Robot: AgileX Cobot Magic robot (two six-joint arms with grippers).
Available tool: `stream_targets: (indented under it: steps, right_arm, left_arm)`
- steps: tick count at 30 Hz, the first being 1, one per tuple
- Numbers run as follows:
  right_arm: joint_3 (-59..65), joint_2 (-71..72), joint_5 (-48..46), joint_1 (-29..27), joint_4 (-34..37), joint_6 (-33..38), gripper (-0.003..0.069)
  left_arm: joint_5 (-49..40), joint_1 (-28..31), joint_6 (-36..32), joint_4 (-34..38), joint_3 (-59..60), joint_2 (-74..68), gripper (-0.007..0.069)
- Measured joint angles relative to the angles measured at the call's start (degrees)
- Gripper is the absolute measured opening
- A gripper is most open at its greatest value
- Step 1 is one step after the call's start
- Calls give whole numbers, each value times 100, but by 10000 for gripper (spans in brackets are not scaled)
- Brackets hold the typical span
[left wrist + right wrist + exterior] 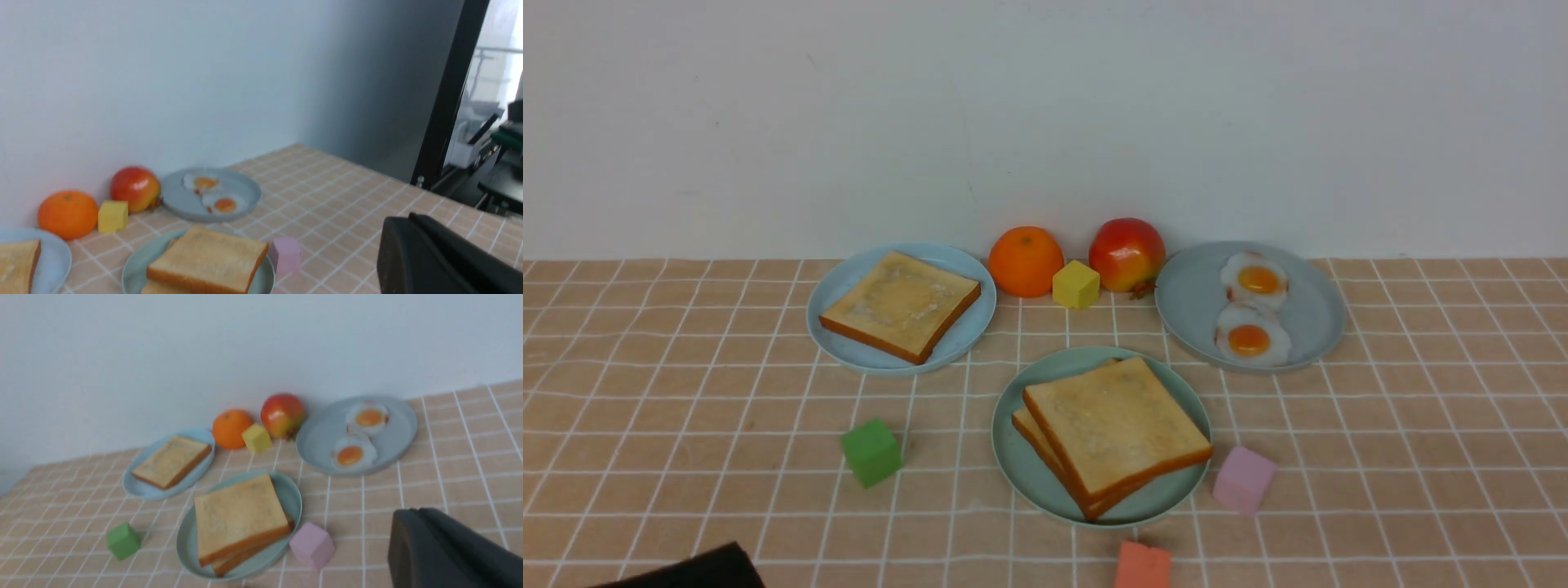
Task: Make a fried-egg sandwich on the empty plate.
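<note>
On the mint-green plate (1013,457), two stacked toast slices (1115,429) look light and stiff, best gripped at a crust edge; no egg shows between them; finger state cannot be determined.

I see the tan gridded table (1421,457) carrying three plates: mint-green plate (1021,465) at centre, sky-blue plate (849,282) upper left, grey-blue plate (1192,302) upper right. Orange (1026,260), apple (1127,254) and yellow cube (1076,284) sit mid-frame; green cube (871,452), pink cube (1243,479) and orange-red cube (1143,566) lower down
</note>
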State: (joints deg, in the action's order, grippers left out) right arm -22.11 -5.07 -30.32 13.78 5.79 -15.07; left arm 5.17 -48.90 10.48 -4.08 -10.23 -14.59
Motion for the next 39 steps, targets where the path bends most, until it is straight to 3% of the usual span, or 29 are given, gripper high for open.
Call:
stream_targets:
  steps: [4, 12, 17, 21, 28, 39]
  right_arm:
    - [546, 0, 519, 0, 0, -11, 9]
    - [1436, -2, 580, -14, -83, -11, 15]
    - [1809, 214, 693, -655, -518, 116, -13]
    - [2274, 515, 729, -1123, -426, 901, -15]
    - [2284, 567, 777, -1173, -214, 1371, -15]
    - [2290, 567, 789, -1173, -189, 1449, -13]
  left_arm:
    - [-193, 0, 0, 7, 0, 0, -13]
    - [-420, 0, 0, 18, 0, 0, -13]
    - [-474, 0, 0, 18, 0, 0, -13]
    - [-517, 0, 0, 23, 0, 0, -13]
    - [-517, 0, 0, 23, 0, 0, -13]
    - [-517, 0, 0, 23, 0, -5, -4]
